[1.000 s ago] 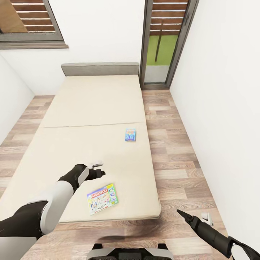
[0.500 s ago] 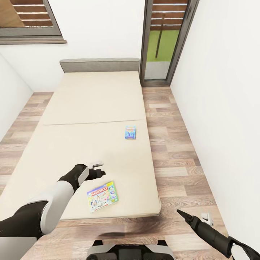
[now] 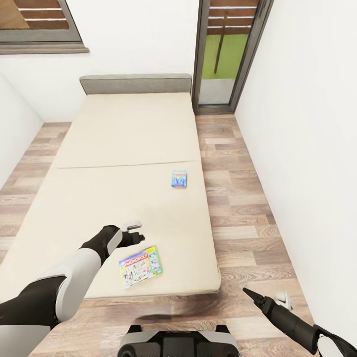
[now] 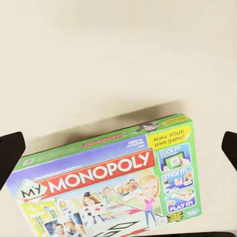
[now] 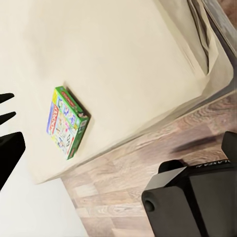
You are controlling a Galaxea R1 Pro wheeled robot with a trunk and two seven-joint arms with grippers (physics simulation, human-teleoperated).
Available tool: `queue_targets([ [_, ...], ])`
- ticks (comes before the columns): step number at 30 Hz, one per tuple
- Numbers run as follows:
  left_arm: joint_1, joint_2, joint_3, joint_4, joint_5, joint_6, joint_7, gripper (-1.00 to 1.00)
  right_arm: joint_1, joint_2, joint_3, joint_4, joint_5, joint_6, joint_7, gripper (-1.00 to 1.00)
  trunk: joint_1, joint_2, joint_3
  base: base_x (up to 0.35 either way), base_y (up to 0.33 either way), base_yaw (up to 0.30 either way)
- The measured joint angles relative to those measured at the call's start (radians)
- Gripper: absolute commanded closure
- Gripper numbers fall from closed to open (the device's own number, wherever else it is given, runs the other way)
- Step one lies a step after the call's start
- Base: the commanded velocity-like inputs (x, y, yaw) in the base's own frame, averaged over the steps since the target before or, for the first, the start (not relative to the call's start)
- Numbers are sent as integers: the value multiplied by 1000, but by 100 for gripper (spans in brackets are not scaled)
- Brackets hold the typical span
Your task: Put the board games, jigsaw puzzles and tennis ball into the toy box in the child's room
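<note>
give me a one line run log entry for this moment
phase: reaching | left pincer: open, above Monopoly box on bed | right pincer: over floor | small blue game: on bed

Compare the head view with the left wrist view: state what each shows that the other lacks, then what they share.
Head view alone: the small blue board game farther up the bed, the grey headboard, wood floor, the left tool and right tool. Left wrist view alone: the box's readable lettering, "My MONOPOLY", "Make YOUR own game!". Shared: the Monopoly box lying flat on the beige mattress.
</note>
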Motion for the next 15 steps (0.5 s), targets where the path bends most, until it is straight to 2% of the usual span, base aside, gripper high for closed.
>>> queue_targets([
  [15,0,0,3,-2,0,-1,0,-100,0,0,0,0,0,0,-1,-100,0,0,-24,31,0,0],
])
